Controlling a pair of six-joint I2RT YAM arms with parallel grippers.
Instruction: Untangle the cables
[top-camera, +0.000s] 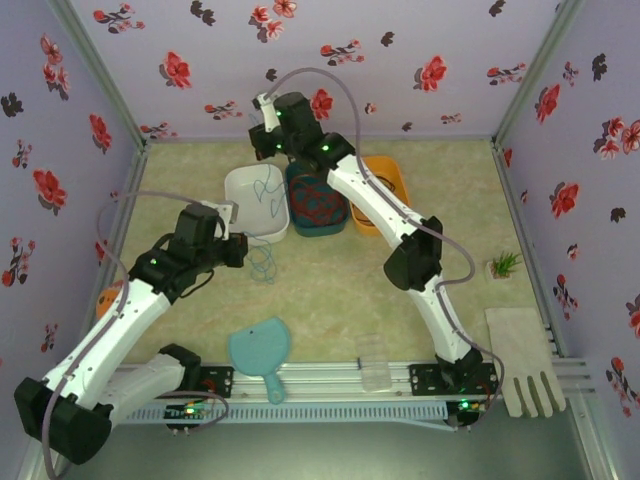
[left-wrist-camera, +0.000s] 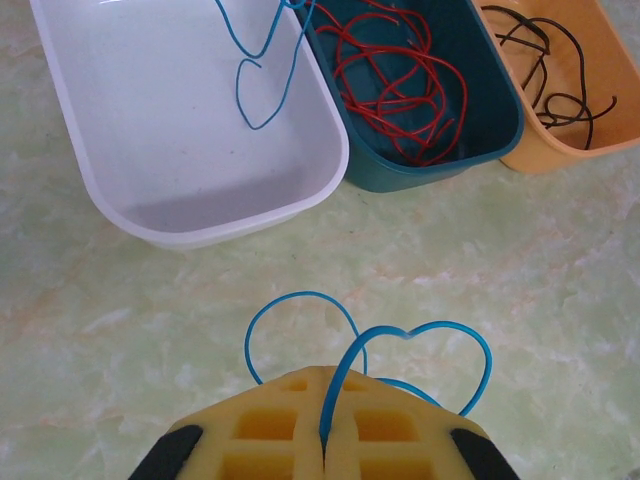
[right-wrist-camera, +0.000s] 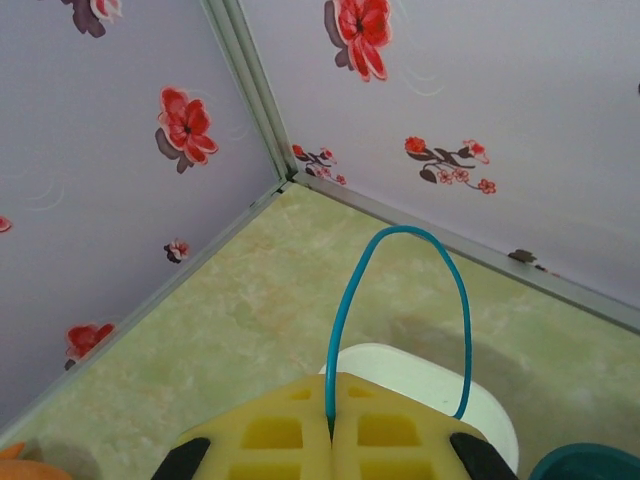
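Clamped tight on the blue cable (left-wrist-camera: 300, 294) at left claw (left-wrist-camera: 325, 445) and right claw (right-wrist-camera: 332, 425). Three bins: white bin (left-wrist-camera: 150, 120), teal bin (left-wrist-camera: 492, 110) with red cable (left-wrist-camera: 400, 95), orange bin (left-wrist-camera: 612, 40) with black cable (left-wrist-camera: 560, 105).

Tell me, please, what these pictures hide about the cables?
- Left wrist view: the blue cable disappears inside the shut left claw.
- Right wrist view: its gripped stretch hides inside the shut right claw.
- Left wrist view: the top edge cuts off the red cable.
- Top view: the blue cable is too thin to trace fully.
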